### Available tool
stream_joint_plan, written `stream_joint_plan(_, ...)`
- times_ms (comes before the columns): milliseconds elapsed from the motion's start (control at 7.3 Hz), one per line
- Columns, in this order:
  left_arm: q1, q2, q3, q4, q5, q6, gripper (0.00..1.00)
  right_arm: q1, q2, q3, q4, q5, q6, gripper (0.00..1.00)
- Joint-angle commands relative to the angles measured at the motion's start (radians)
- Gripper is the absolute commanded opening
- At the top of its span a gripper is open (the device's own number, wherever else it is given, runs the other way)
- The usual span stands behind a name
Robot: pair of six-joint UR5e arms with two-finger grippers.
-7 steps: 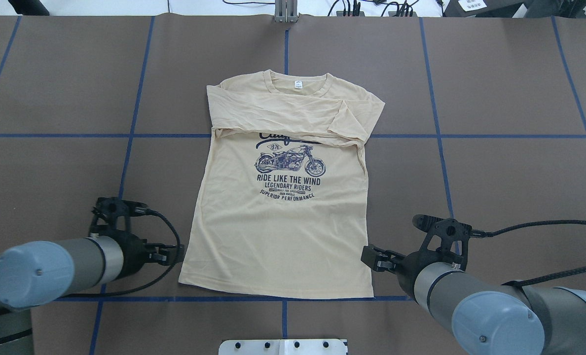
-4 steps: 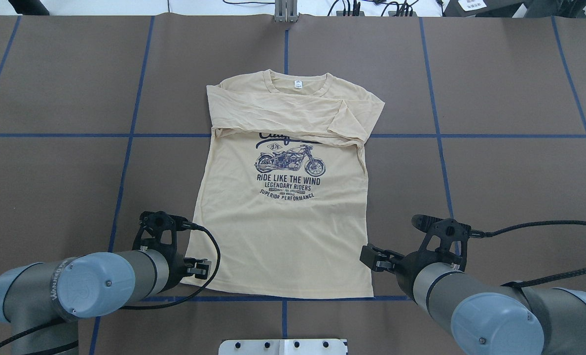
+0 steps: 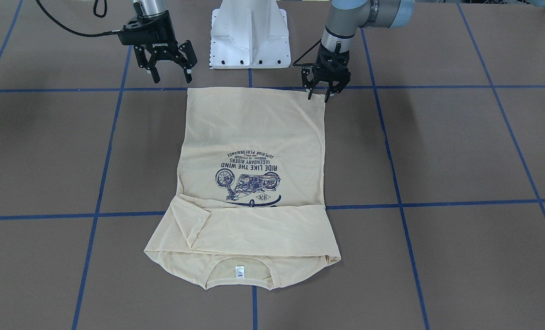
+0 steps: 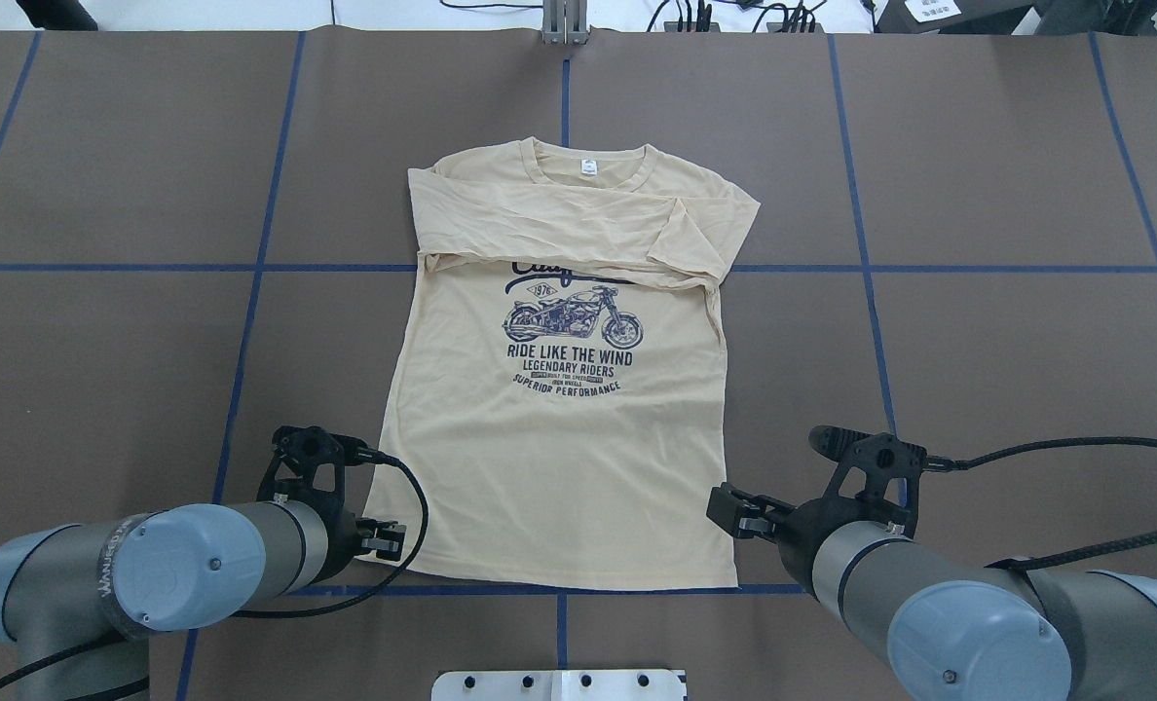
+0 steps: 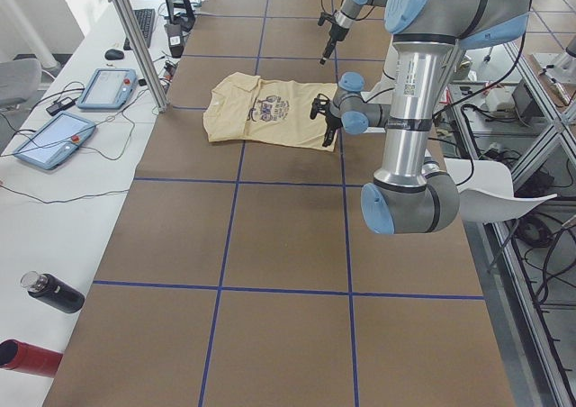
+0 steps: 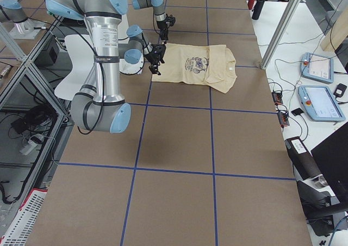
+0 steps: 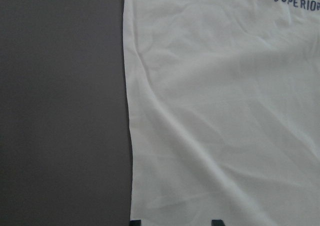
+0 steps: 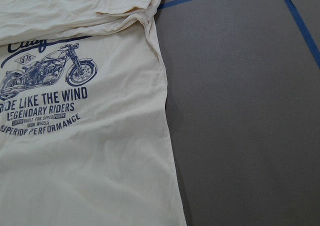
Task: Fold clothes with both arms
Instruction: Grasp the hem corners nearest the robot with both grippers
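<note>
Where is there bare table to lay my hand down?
Wide bare table lies on both sides of the shirt and beyond its collar. Crowded: the hem by the robot, where the left arm and right arm hang open jaws by the corners.

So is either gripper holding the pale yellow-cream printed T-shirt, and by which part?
Nothing is held. The left gripper is open at one hem corner of the T-shirt; the right gripper hangs open near the other.

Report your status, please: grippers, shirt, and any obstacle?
Left gripper open, at one hem corner. Right gripper open, near the other corner. T-shirt flat, sleeves folded in, hem not gripped. No obstacle seen near the hem.
</note>
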Motion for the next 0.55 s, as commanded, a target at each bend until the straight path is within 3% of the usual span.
stream_joint_plan(0, 0.003, 0.009, 0.002, -0.004, -0.002, -0.002, 0.53, 0.0, -0.001, -0.002, 0.0, 0.0, 0.0, 1.0)
stream_joint_plan(411, 0.006, 0.006, 0.017, -0.004, -0.002, -0.004, 0.49, -0.001, -0.001, -0.003, 0.0, 0.0, 0.0, 1.0)
